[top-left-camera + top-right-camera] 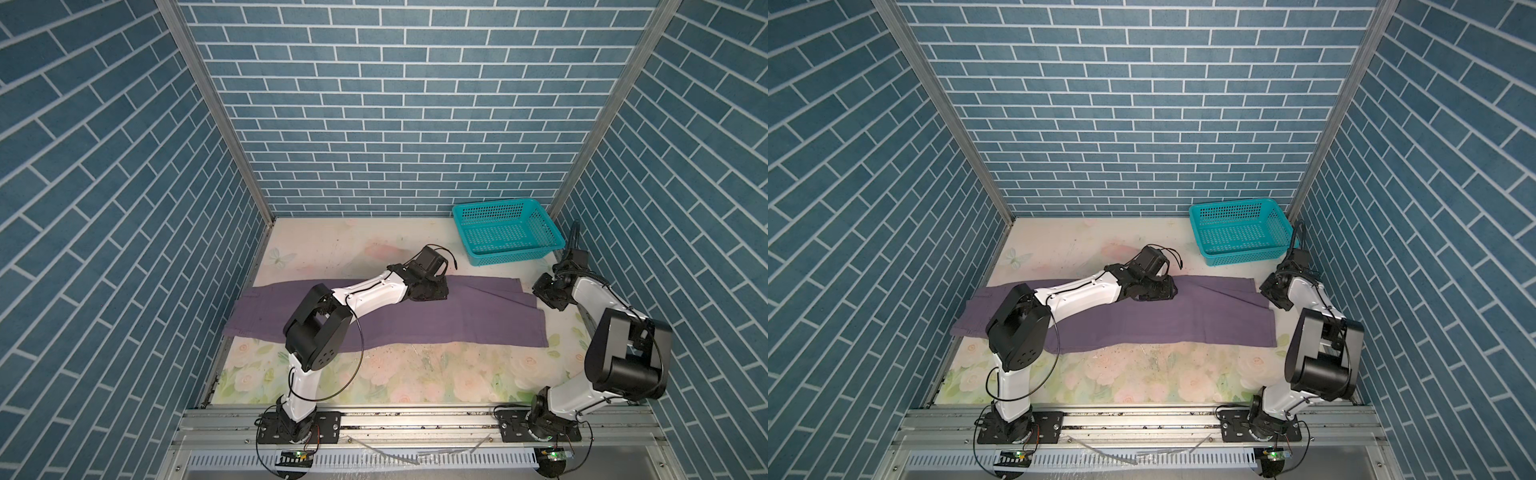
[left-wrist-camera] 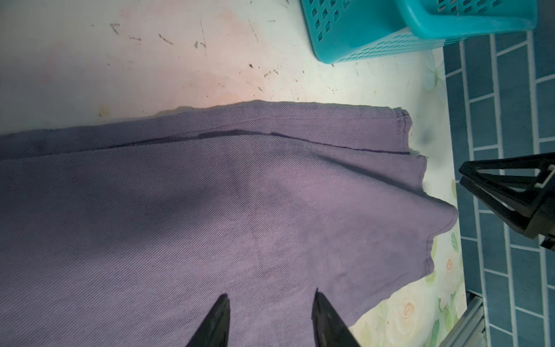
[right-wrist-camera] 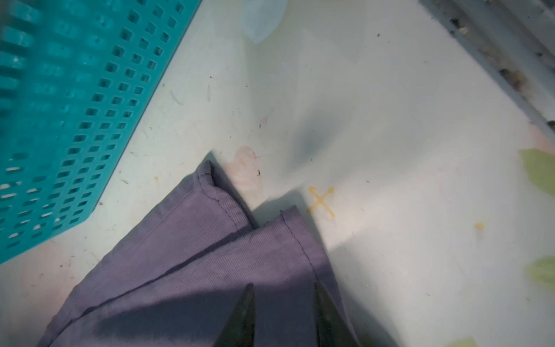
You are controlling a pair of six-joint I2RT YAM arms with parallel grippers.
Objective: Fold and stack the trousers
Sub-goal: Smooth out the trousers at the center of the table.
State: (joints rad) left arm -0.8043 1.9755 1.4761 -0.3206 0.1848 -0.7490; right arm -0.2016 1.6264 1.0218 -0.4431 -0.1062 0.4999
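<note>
Just outside teal basket [image 1: 509, 232], trousers [image 1: 436, 320].

Trousers [image 1: 415, 320]: flat on table [image 1: 332, 249], spanning left to right. Basket [image 1: 496, 204]: on table, far right corner, behind the trousers. My left gripper [image 2: 270, 294]: over their middle. My right gripper [image 3: 283, 285]: over their right end.

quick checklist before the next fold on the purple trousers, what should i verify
1. trousers flat on the table: ok
2. leg hems flush with each other: not ok, staggered
3. left gripper open above the cloth, holding nothing: ok
4. right gripper open over the hem end: ok
5. basket empty and apart from the trousers: ok
6. Waist end fully on the table: not ok, slightly over the left edge
</note>
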